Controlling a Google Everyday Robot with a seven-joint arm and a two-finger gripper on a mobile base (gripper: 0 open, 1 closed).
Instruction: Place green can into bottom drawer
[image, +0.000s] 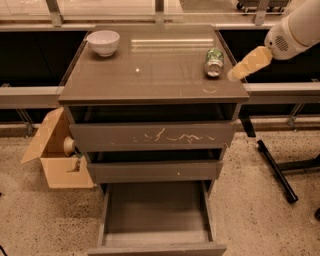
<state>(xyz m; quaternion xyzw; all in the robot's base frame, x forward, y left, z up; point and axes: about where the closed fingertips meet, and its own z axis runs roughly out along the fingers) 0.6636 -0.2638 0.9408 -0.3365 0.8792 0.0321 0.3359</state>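
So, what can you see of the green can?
The green can is a small metal can, shiny green with pale markings and a silver end facing the camera. It seems to lie on its side on the cabinet top, near the right edge. The gripper is just beside it, apparently not touching it.

Cabinet top carries white bowl back-left, green can right — jaws just beside.

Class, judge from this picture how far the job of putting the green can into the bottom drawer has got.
Done: the bottom drawer stands pulled open. In hand: the gripper hangs close beside the green can, which sits on the cabinet top, not yet held. Left: grasping it and lowering it into the drawer.
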